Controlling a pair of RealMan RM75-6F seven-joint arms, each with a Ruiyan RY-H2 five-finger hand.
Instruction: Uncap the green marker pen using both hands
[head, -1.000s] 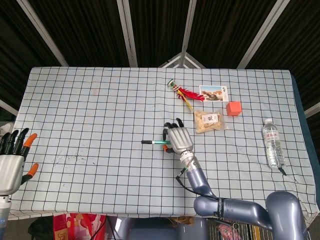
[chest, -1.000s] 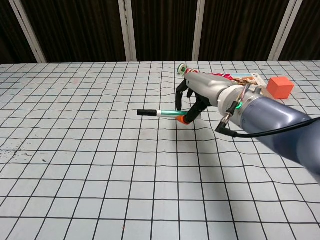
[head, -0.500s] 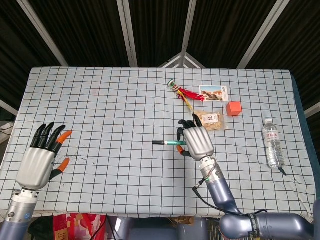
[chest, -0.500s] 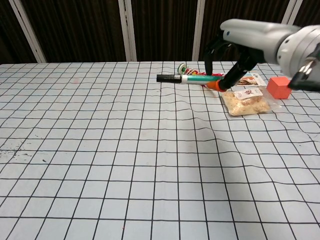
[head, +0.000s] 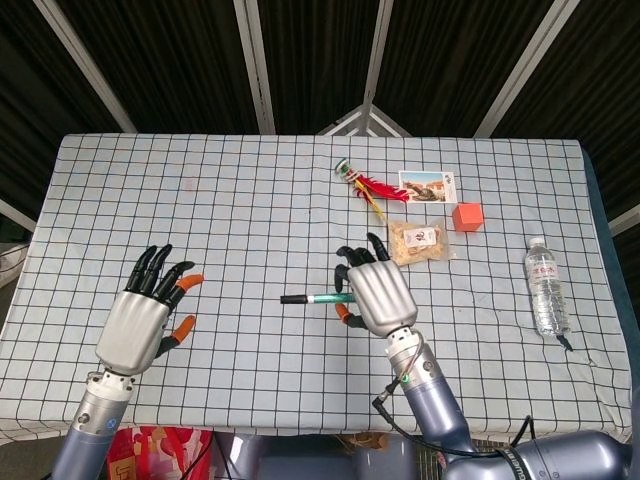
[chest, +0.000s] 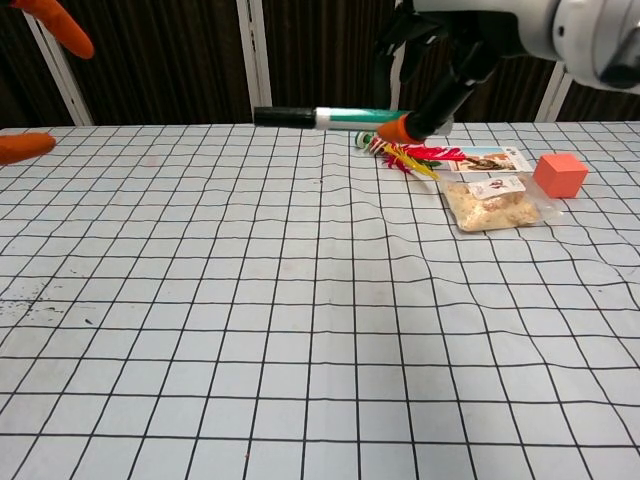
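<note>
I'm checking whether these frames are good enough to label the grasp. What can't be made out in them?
- Rear part of the green marker pen: hidden in the head view under the right hand.
- Right hand: cut off by the chest view's top edge.
- Left hand: in the chest view only orange fingertips enter at the left edge.
- Label on the water bottle: too small in the head view.

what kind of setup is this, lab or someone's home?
Most likely a lab or test bench, not a home: a table in a checked cloth against dark slatted panels, with unrelated props scattered on it, such as an orange cube, water bottle and snack bag.
</note>
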